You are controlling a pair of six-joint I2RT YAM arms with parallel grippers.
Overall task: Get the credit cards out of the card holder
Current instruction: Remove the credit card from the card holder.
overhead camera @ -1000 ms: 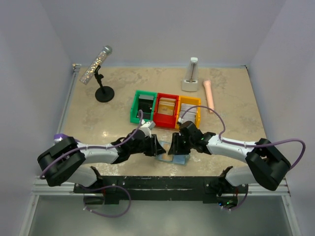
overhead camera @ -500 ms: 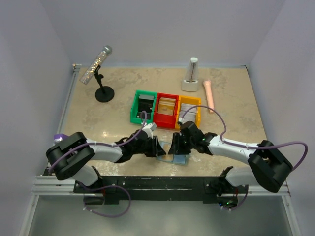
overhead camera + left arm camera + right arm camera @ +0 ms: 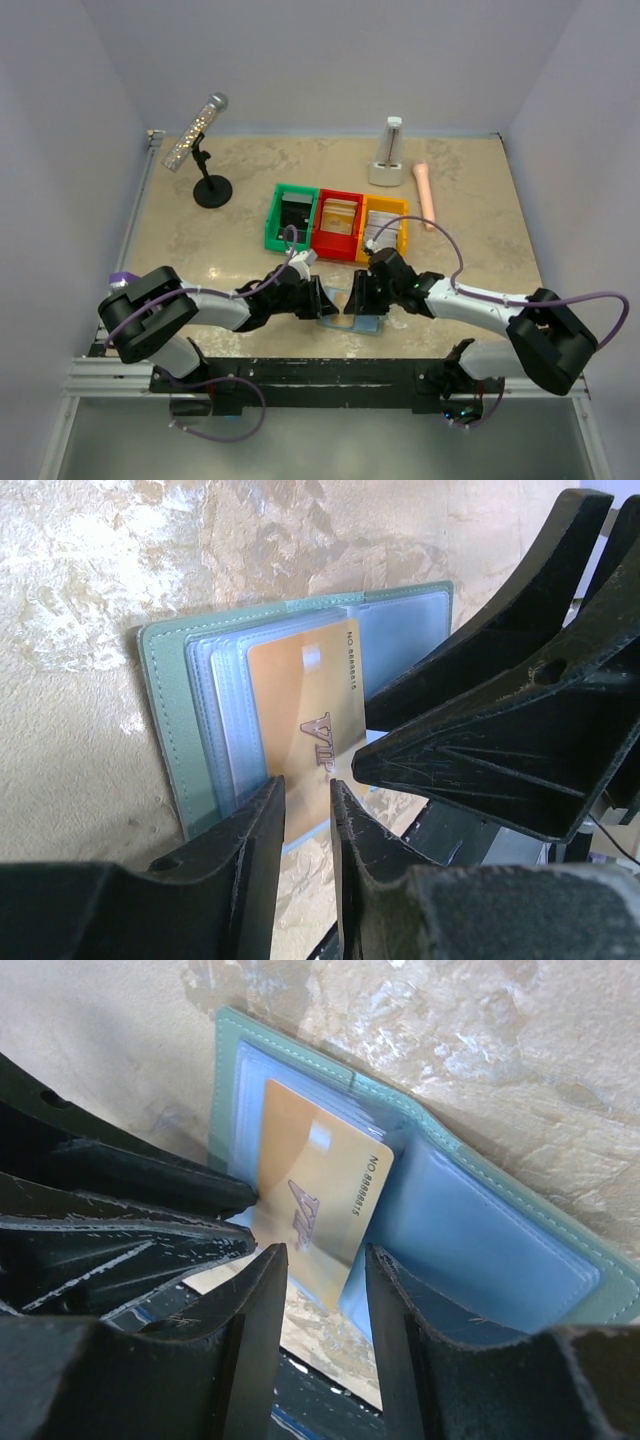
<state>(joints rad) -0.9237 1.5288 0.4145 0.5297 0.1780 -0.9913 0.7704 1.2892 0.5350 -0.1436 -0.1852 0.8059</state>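
Note:
The card holder (image 3: 367,323) lies open near the table's front edge, grey-green outside (image 3: 165,710) with pale blue pockets (image 3: 480,1220). A gold credit card (image 3: 295,700) marked VIP sticks partway out of one pocket (image 3: 320,1170), its near edge past the holder's rim. My left gripper (image 3: 320,298) comes in from the left. Its jaws (image 3: 305,782) stand a narrow gap apart over the card's near edge, and the table shows through the gap. My right gripper (image 3: 357,298) faces it, open (image 3: 325,1252) and astride the card's near corner. Its fingers (image 3: 480,720) leave much of the holder's right panel in view.
Green (image 3: 291,215), red (image 3: 338,222) and yellow (image 3: 384,228) bins stand in a row just behind the grippers. Farther back are a microphone on a stand (image 3: 205,150), a white device (image 3: 388,160) and a pink object (image 3: 425,192). A black rail (image 3: 320,372) runs along the front edge.
The left arm's rear part has swung rightward and its jaws have narrowed a little. The right gripper has barely shifted. The holder lies where it was.

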